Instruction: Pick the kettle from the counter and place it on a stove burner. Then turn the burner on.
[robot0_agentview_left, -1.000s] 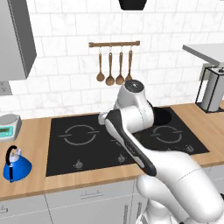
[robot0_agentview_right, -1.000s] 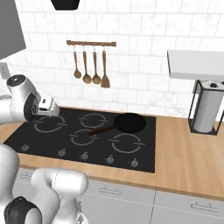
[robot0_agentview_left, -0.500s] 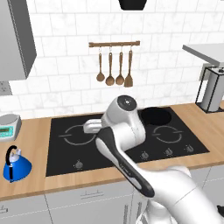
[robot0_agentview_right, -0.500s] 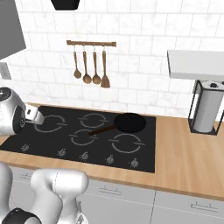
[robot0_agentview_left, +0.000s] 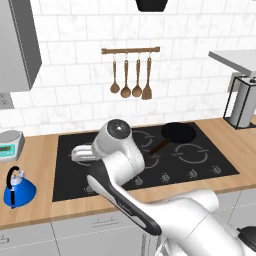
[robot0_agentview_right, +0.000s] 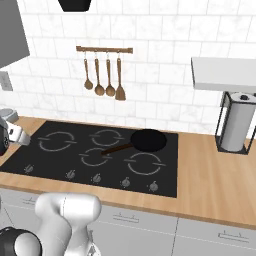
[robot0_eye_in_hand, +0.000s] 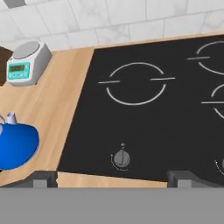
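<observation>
While the claw (robot0_eye_in_hand: 111, 177) stands spread and empty, the kettle (robot0_agentview_left: 18, 189) — squat, bright blue, black-handled — sits on the counter (robot0_agentview_left: 40, 155).

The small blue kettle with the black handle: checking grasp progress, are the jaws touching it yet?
Apart. In the hand view the kettle sits far left on the wooden counter, clear of the gripper.

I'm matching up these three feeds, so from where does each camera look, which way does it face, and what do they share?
Left base view: behind the arm's left, facing the cooktop and kettle; the white arm rises lower right.
Right base view: behind its right, facing the frying pan; arm lower left.
Hand view: on the hand, looking down at the kettle's side and scale; open gripper at bottom.
All share the cooktop.
</observation>
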